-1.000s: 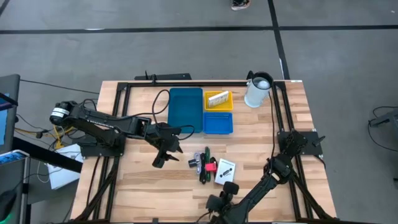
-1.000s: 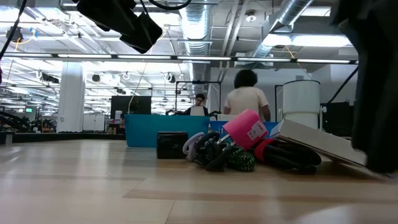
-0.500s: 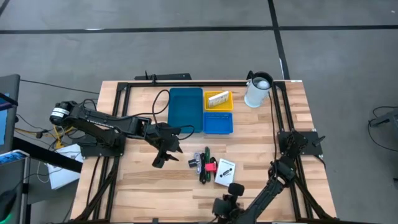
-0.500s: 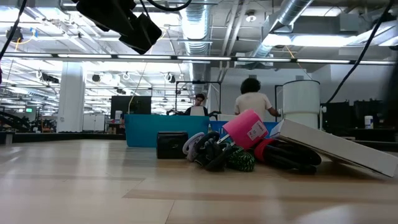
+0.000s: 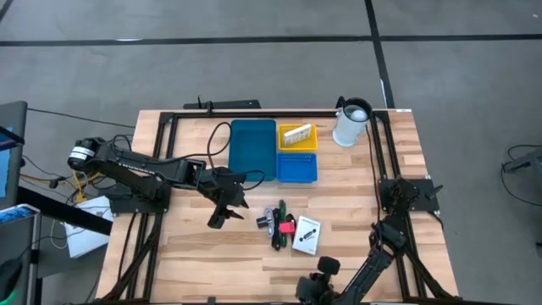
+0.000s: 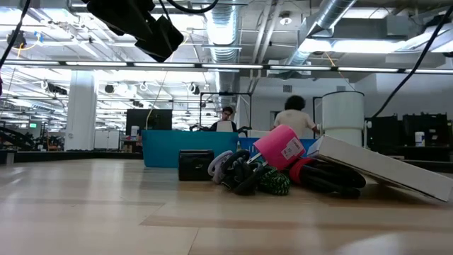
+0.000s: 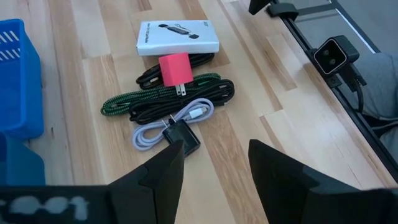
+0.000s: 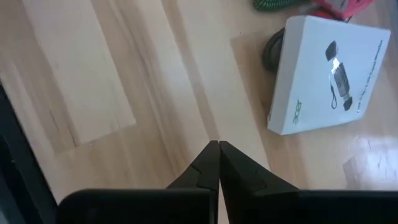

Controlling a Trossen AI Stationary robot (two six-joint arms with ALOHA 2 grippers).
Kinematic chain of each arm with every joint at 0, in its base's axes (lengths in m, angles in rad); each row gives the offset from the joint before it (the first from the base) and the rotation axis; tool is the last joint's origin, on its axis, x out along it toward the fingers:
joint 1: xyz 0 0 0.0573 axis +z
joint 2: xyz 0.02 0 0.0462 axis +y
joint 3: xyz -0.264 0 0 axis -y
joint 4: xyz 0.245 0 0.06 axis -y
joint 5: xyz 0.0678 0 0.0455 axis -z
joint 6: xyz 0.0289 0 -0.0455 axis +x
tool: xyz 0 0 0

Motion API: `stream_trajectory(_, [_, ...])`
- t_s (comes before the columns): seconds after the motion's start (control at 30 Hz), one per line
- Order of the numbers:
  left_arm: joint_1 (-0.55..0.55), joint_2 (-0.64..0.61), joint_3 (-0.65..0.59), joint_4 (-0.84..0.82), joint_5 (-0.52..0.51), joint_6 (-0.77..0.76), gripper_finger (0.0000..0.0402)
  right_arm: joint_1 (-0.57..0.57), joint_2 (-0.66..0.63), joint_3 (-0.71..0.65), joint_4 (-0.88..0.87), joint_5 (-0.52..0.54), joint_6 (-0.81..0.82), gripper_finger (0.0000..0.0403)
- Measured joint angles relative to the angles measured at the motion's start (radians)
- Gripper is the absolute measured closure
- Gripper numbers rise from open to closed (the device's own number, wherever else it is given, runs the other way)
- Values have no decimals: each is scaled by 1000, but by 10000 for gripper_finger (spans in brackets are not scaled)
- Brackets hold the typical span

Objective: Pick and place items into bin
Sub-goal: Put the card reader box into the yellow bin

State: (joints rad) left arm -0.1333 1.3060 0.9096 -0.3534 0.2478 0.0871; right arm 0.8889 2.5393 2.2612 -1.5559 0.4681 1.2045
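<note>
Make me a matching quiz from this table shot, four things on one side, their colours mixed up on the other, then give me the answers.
Things:
1. long tray
2. small tray holding a white bar
3. plug block on the cables
4. braided cable

Colours:
A. green and black
B. yellow
C. teal-blue
D. pinkish red

Pairs: 1-C, 2-B, 3-D, 4-A

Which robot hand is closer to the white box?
It's close, but the right gripper looks nearer, just beyond the white box at the table's front edge. The left gripper hangs short of the cables.
</note>
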Motion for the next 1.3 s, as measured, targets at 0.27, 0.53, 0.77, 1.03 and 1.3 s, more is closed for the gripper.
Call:
stream_trajectory(0.27, [0, 0, 0, 0, 0, -17, 233, -21, 0, 0, -15, -33, 5, 398])
stream_trajectory(0.53, [0, 0, 0, 0, 0, -24, 233, -36, 0, 0, -14, -23, 8, 322])
stream_trajectory(0.77, [0, 0, 0, -4, 0, -24, 233, -24, 0, 0, -15, -2, 49, 229])
stream_trajectory(1.03, [0, 0, 0, -14, 0, -45, 233, 32, 0, 0, -15, 324, 225, 221])
stream_trajectory(1.3, [0, 0, 0, -15, 0, -75, 233, 53, -60, 0, -15, 447, 25, 310])
